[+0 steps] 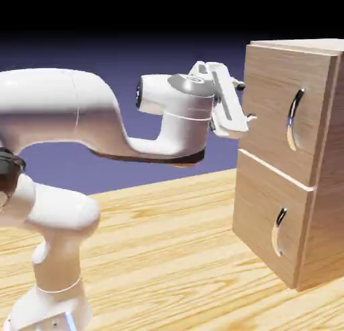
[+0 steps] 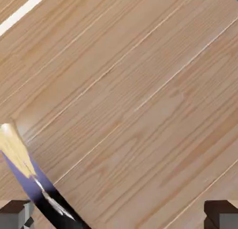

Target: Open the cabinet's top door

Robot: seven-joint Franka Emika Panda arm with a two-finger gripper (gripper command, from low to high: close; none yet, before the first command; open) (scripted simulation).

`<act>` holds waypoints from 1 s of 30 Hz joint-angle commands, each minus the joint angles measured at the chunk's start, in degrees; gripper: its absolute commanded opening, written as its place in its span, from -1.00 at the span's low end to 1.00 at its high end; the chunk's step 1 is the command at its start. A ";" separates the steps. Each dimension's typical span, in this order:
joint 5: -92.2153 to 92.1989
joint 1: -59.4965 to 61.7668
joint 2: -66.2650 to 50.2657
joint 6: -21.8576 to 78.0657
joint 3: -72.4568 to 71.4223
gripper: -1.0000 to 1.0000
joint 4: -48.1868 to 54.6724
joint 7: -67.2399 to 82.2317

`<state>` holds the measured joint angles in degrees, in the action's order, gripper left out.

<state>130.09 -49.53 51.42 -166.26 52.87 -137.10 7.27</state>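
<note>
You are looking at one cabinet (image 1: 316,188) standing on the worktop (image 1: 161,255) at the right, two stacked doors, two silver handles, top door (image 1: 279,107) sitting shut, your end effector (image 1: 246,102) hovering just beside it, fingers spread, gripping nothing.

We see a light-wood cabinet (image 1: 316,208) with streaky grain, 2 silver handles, a white arm (image 1: 80,114), a paler wood-grain table (image 1: 161,255) and a blue-violet backdrop.
</note>
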 commanded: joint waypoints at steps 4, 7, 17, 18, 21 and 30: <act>9.97 -3.74 1.44 0.59 4.05 1.00 1.83 3.81; 17.45 -6.55 2.52 1.04 7.09 1.00 3.21 6.67; 34.43 -16.96 3.93 2.37 16.34 1.00 9.47 12.97; 34.59 -19.04 3.43 2.54 17.58 1.00 11.08 12.93; 34.91 -23.23 2.43 2.88 20.08 1.00 14.32 12.86; 35.84 -9.20 -8.70 7.90 9.86 -1.00 7.00 -1.90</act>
<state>165.97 -58.73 42.73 -158.32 62.73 -130.08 5.36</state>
